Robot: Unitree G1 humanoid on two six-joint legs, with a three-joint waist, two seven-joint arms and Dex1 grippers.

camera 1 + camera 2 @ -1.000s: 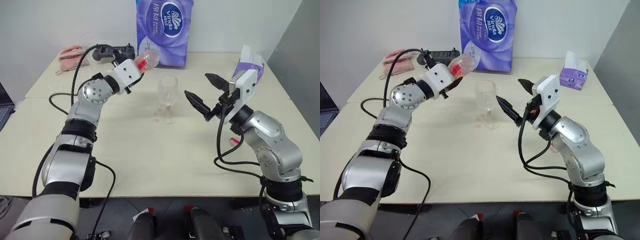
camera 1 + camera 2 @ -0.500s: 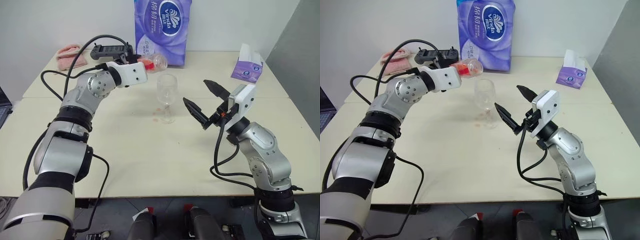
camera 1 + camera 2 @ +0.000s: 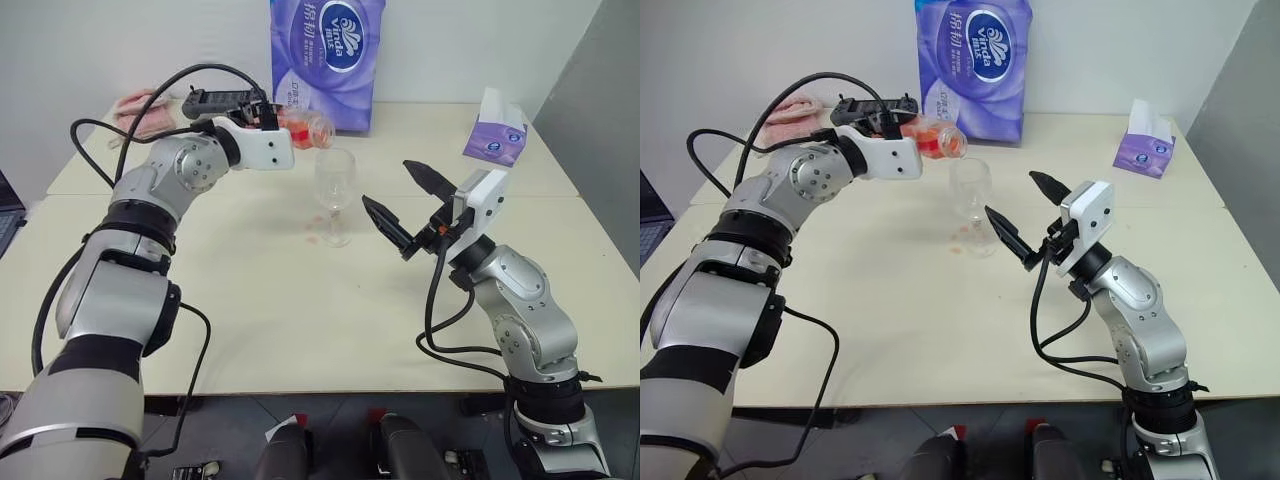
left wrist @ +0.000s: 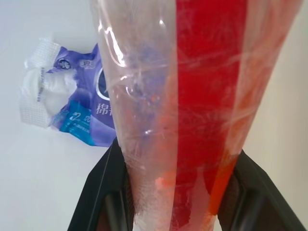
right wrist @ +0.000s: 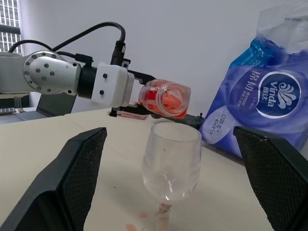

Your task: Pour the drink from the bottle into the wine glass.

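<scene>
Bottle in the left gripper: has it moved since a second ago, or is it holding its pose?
Yes. The bottle, held in the left gripper, has tipped from slanting up to near level, its end now above the rim of the wine glass, in front of the purple tissue pack.

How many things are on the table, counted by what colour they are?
Purple: 2, the big tissue pack and the small tissue box
Pink: 1, the cloth
Black: 1, the power strip
See-through: 1, the wine glass
Total: 5 on the table. The bottle is up in the left pincer, so not counted.
</scene>
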